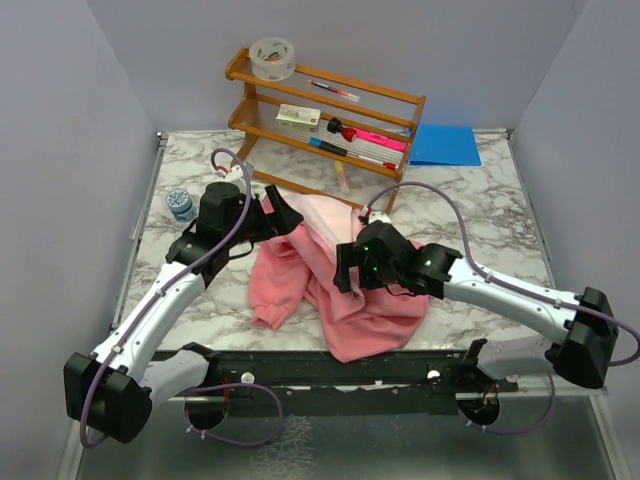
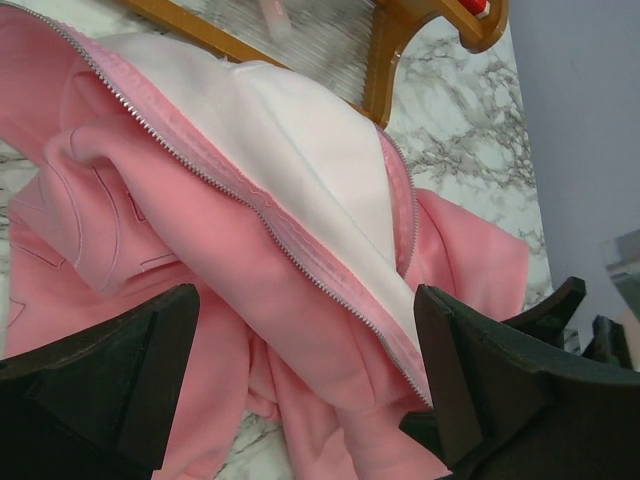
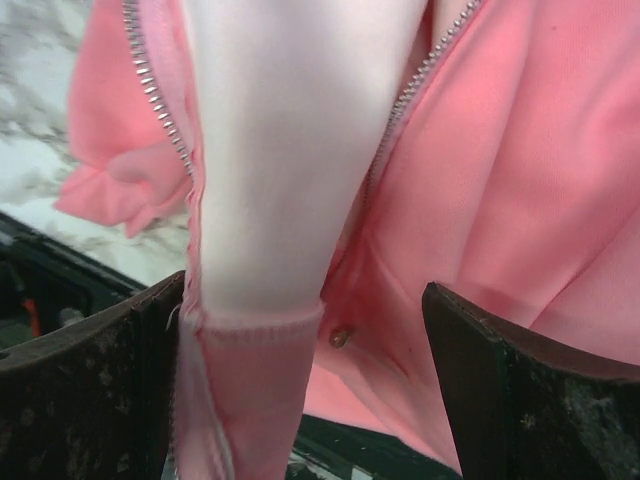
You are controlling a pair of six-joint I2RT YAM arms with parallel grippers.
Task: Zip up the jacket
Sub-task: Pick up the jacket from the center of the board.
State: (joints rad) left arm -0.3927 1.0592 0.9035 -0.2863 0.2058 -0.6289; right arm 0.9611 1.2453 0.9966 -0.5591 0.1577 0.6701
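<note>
The jacket (image 1: 335,295) is lying crumpled and unzipped just in front of the wooden rack (image 1: 330,110). The left gripper (image 2: 305,300) and right gripper (image 3: 305,290) are hovering over it wide open, holding nothing. The alignment step seems to be pending, probably calling for gripping both zipper (image 2: 250,215) ends.

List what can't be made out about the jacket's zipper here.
- Top view: left gripper and right gripper cover part of the jacket; zipper too small.
- Left wrist view: zipper teeth run behind a finger; lower end hidden.
- Right wrist view: small metal piece, blurred; slider or stop, unclear.
</note>
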